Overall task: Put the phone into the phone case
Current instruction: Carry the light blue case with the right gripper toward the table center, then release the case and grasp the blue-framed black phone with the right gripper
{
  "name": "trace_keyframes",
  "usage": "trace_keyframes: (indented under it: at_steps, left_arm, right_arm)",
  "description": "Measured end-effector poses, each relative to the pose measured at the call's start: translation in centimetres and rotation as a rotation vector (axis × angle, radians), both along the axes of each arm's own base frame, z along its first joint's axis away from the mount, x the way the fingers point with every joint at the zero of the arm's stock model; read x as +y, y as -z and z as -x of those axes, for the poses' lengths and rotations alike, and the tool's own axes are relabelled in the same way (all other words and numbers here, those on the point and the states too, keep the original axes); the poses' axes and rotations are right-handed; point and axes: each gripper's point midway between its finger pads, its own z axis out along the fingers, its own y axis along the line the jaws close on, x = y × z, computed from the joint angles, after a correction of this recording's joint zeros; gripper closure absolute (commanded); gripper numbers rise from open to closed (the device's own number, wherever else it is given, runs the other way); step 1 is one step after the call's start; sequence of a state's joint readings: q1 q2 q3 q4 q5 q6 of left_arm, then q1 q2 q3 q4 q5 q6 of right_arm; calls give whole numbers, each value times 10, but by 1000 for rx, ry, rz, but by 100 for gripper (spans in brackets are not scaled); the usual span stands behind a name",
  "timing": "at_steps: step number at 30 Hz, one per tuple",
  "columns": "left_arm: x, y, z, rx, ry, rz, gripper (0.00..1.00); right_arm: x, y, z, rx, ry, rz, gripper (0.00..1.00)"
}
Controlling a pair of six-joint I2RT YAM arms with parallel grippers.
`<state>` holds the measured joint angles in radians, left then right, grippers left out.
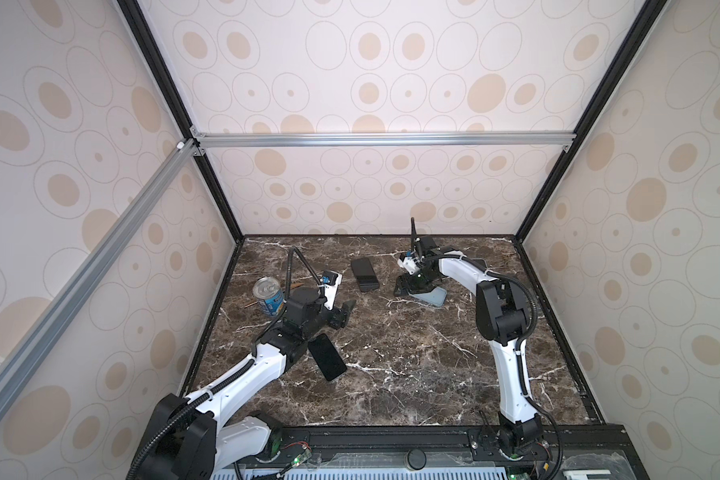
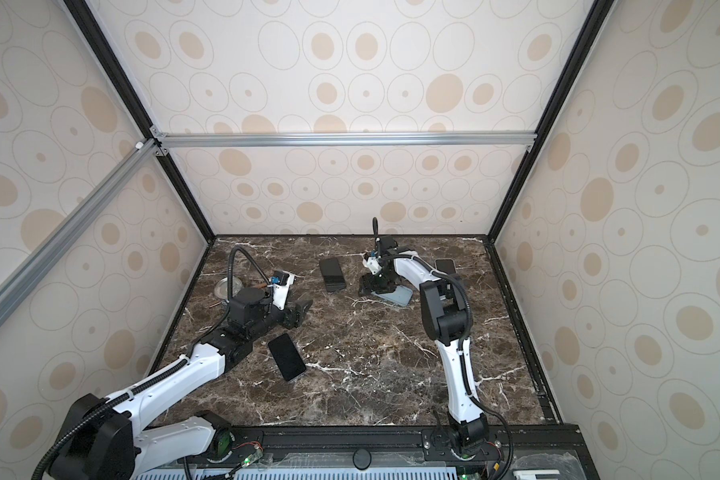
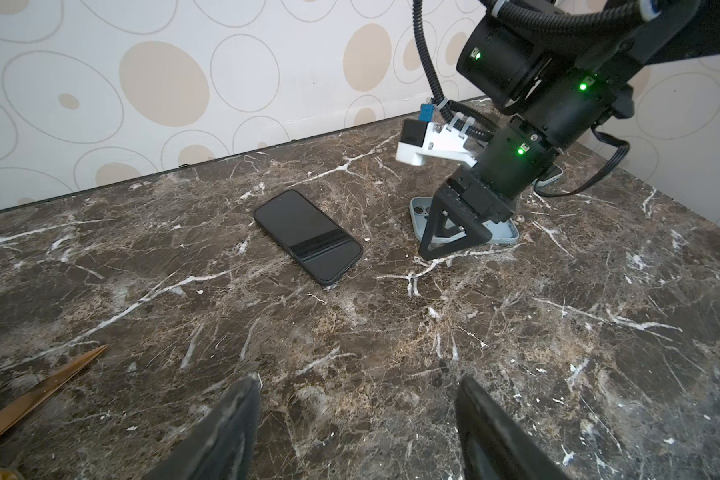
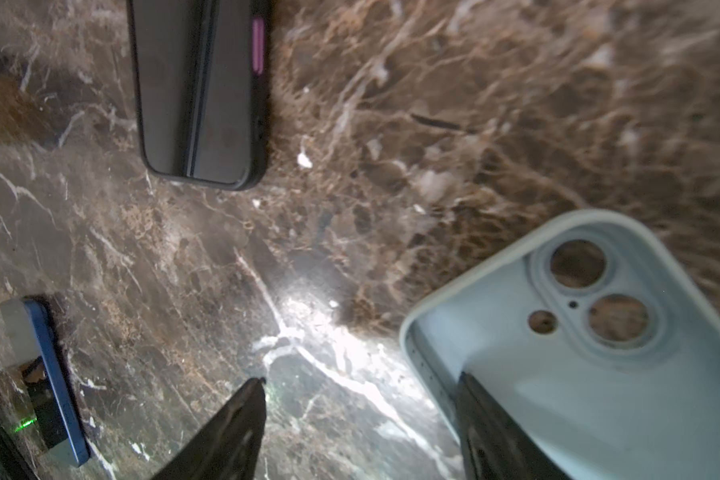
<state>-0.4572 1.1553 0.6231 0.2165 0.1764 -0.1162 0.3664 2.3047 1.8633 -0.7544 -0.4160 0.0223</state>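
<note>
The right gripper (image 4: 360, 399) points down with its jaws apart, gripping nothing; one finger sits over the inside of the light blue phone case (image 4: 558, 365) and the other over bare marble, so the case's side wall lies between them, though whether either finger touches it cannot be told. The case lies flat and open side up toward the back right of the marble table (image 1: 412, 374), with marble showing through its camera cut-outs. Just beside it, toward the middle, a dark phone (image 1: 364, 274) lies screen up in what looks like a black cover. The left gripper (image 3: 356, 386) is also spread open and empty, above bare marble well short of that phone. A second dark phone (image 1: 327, 356) lies screen up nearer the front, just beside the left arm's forearm. On the left side, behind that arm, stands a tin can (image 1: 269, 295) with a blue label, and a thin tan stick (image 3: 38, 395) lies near it.
</note>
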Motion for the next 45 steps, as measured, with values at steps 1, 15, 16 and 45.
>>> trace_keyframes:
  at_steps: [1,15,16,45]
  left_arm:
    - [0,0,0,1,-1,-1,26]
    - [9,-22,4,-54,-31,13,25]
    - [10,-26,5,-65,-35,17,25]
    - [46,-66,20,-186,-184,44,26]
  right_arm:
    - [5,0,4,-3,-13,-3,26]
    - [74,-1,127,103,-194,-138,27]
    - [78,-2,137,110,-214,-147,27]
    - [99,-16,239,10,-433,115,25]
